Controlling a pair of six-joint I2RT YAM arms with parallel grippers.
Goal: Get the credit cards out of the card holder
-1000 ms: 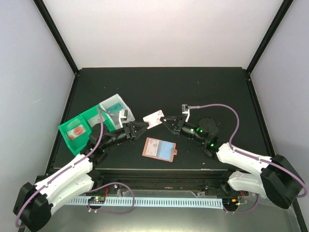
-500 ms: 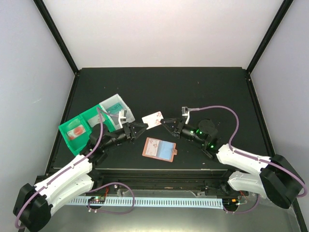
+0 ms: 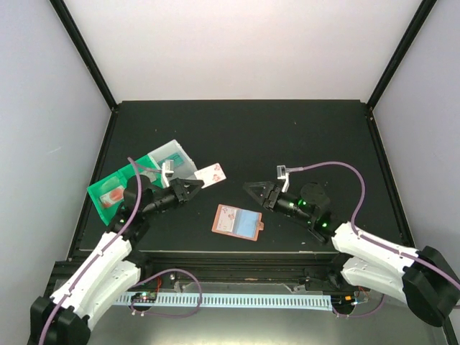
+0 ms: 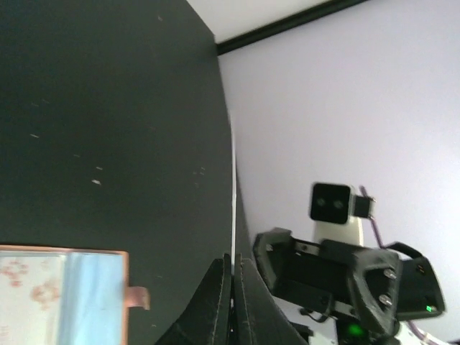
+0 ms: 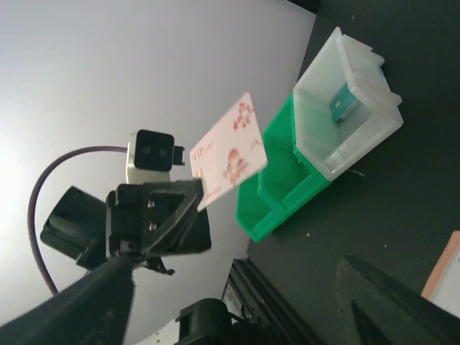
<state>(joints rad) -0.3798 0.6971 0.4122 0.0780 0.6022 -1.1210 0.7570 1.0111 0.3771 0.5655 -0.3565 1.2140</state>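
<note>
left gripper (image 3: 195, 183) with card (image 3: 209, 173) beside tray (image 3: 97, 190)

On bench (image 3: 287, 136), front centre: holder (image 3: 237, 221), lying flat between the two arms. Behind it to the left: tray (image 3: 123, 175). Just right of tray, off the bench: card (image 3: 209, 173), in jaws of left gripper (image 3: 195, 182). Right of card, apart, behind holder: right gripper (image 3: 251, 190).

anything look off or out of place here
Nothing stands out. The left gripper pinches a pale floral card by one end; the card holder lies open and flat with another pale floral card inside.
</note>
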